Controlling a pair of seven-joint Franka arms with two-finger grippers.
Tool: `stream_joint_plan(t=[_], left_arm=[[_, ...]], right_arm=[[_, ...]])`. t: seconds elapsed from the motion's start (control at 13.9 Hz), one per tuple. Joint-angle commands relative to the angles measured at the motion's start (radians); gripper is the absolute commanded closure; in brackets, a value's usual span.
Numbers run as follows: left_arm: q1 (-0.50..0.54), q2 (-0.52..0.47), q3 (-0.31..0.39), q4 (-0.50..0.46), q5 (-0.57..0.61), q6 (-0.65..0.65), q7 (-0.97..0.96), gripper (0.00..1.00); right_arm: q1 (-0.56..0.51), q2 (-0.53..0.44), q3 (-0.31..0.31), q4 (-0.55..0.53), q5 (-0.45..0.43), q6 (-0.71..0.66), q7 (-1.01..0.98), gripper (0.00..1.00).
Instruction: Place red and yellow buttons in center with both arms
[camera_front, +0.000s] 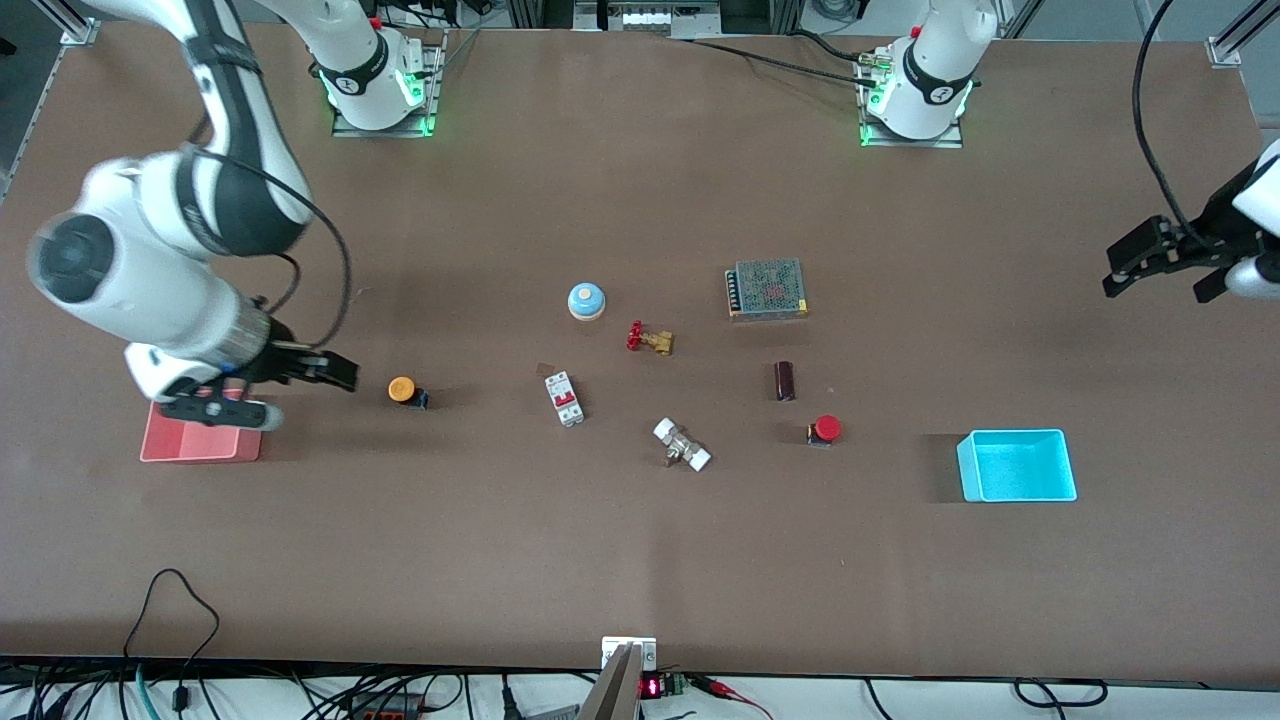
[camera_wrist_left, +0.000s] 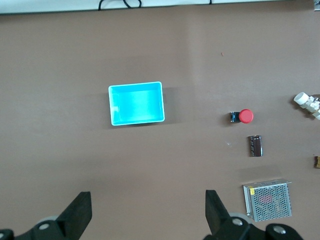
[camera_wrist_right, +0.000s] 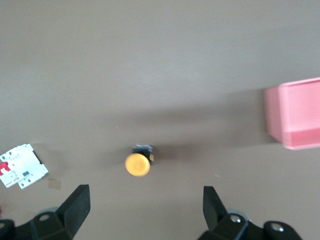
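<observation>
Two buttons already down on the brown table, both grippers empty with fingers apart.

Nearest the camera, the red button, a glossy mushroom cap on a black base, sits between the cyan bin and the white-ended fitting, well clear of the left gripper hanging over the table's edge. The yellow button lies just off the right gripper tips, beside the pink bin. Looks like both got dropped toward the middle, the yellow one a bit wide of it.
</observation>
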Motion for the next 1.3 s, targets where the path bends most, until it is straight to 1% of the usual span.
stream_joint_plan(t=[0.0,0.07,0.14,0.22,0.43,0.58,0.65,0.79,0.86,0.94,1.01,1.08,1.22], left_arm=[[0.008,-0.046,-0.011,-0.027,0.015,-0.001,0.020,0.00],[0.009,-0.053,-0.012,-0.027,0.015,0.000,0.020,0.00],[0.020,-0.058,-0.012,-0.027,0.015,0.000,0.020,0.00],[0.028,-0.061,-0.014,-0.027,0.015,0.002,0.022,0.00],[0.031,-0.063,-0.015,-0.027,0.015,0.002,0.022,0.00],[0.031,-0.064,-0.017,-0.027,0.015,0.002,0.022,0.00],[0.031,-0.063,-0.017,-0.027,0.015,0.002,0.022,0.00],[0.029,-0.063,-0.017,-0.028,0.015,0.002,0.022,0.00],[0.028,-0.063,-0.018,-0.028,0.015,0.002,0.022,0.00],[0.028,-0.063,-0.018,-0.028,0.015,0.002,0.022,0.00],[0.028,-0.063,-0.018,-0.028,0.015,0.002,0.022,0.00],[0.028,-0.063,-0.018,-0.030,0.015,0.002,0.022,0.00],[0.028,-0.063,-0.018,-0.030,0.015,0.002,0.020,0.00]], right_arm=[[-0.001,0.010,-0.056,0.165,-0.011,-0.179,-0.068,0.00],[-0.003,0.010,-0.079,0.196,-0.005,-0.213,-0.128,0.00],[-0.004,0.010,-0.105,0.212,-0.003,-0.231,-0.184,0.00],[-0.004,0.009,-0.117,0.214,-0.005,-0.233,-0.205,0.00],[-0.010,-0.008,-0.136,0.215,-0.005,-0.241,-0.205,0.00],[-0.026,-0.030,-0.131,0.215,-0.011,-0.248,-0.208,0.00],[-0.074,-0.045,-0.108,0.215,-0.010,-0.280,-0.208,0.00],[-0.211,-0.079,0.008,0.215,-0.017,-0.307,-0.208,0.00],[-0.254,-0.096,0.055,0.207,-0.035,-0.305,-0.219,0.00],[-0.285,-0.108,0.111,0.201,-0.080,-0.308,-0.228,0.00],[-0.296,-0.117,0.126,0.195,-0.094,-0.320,-0.229,0.00],[-0.296,-0.125,0.125,0.194,-0.095,-0.343,-0.231,0.00],[-0.294,-0.161,0.128,0.137,-0.085,-0.328,-0.229,0.00]])
